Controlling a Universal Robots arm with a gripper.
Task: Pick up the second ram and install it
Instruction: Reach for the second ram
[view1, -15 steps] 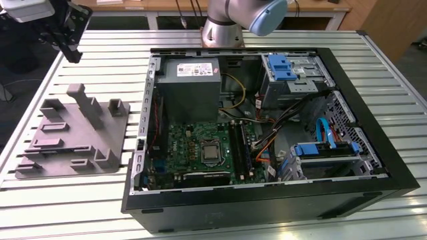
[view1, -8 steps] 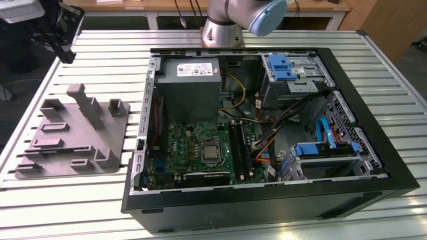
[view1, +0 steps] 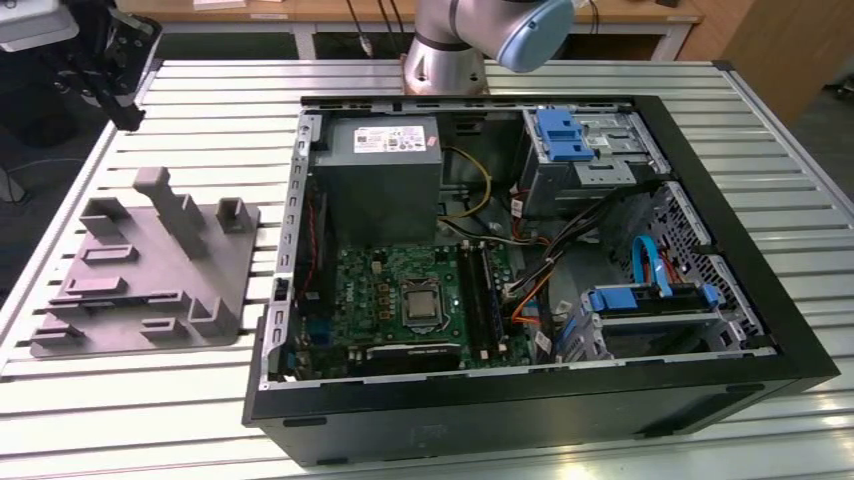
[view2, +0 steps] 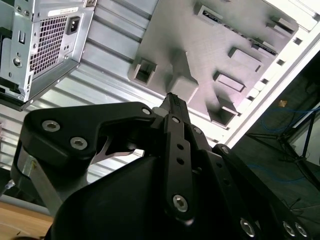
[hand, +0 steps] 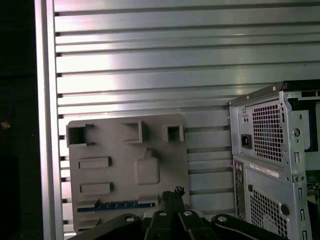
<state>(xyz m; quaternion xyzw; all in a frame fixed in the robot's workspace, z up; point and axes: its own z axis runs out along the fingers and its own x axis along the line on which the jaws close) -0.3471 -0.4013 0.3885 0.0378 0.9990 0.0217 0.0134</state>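
overhead, tool (hand: 172, 193) above grey tray (hand: 117, 150), second ram (hand: 116, 205) lying in it

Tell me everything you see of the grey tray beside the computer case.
The grey tray is a matte, plastic-looking moulded plate with raised posts and rectangular pockets. It lies flat on the slatted metal table, on the exterior view's left, apart from the open computer case. A slim bluish stick lies in one groove.
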